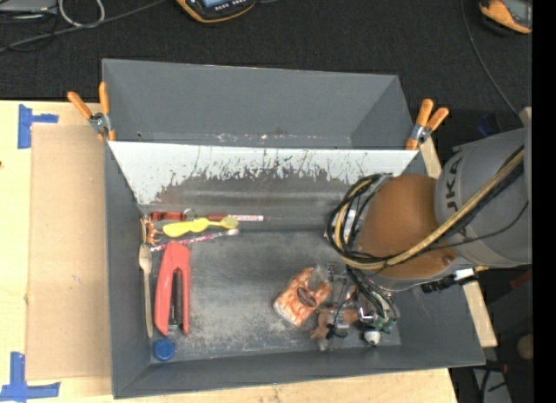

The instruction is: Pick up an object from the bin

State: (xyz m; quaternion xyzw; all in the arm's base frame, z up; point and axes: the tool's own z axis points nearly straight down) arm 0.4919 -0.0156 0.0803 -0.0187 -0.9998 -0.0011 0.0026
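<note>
While a small blue cap (162, 350) sits in the front left corner of the bin (287, 375), your gripper (346, 313) is down low near the front right corner, close to the floor. You cannot tell whether it is open or clenched, because the wrist and its cables cover the tip from above. Just beside it on the left, touching or nearly so, lies a crinkled clear packet with orange-brown contents (300, 297); nothing can be seen gripped. A small white-and-green piece (372, 336) lies just to the gripper's right.

Across the floor, well apart from the gripper, a red-handled tool (172, 288) lies lengthwise along the left wall, its end near the blue cap. Above the gripper, the wrist's rounded orange cover (395, 227) points steeply down, ringed by looping black and yellow cables, and the grey arm link (486, 210) comes in over the right rim. Farthest back on the left, a yellow plastic piece (193, 227) rests by the foot of the sloping back wall.
</note>
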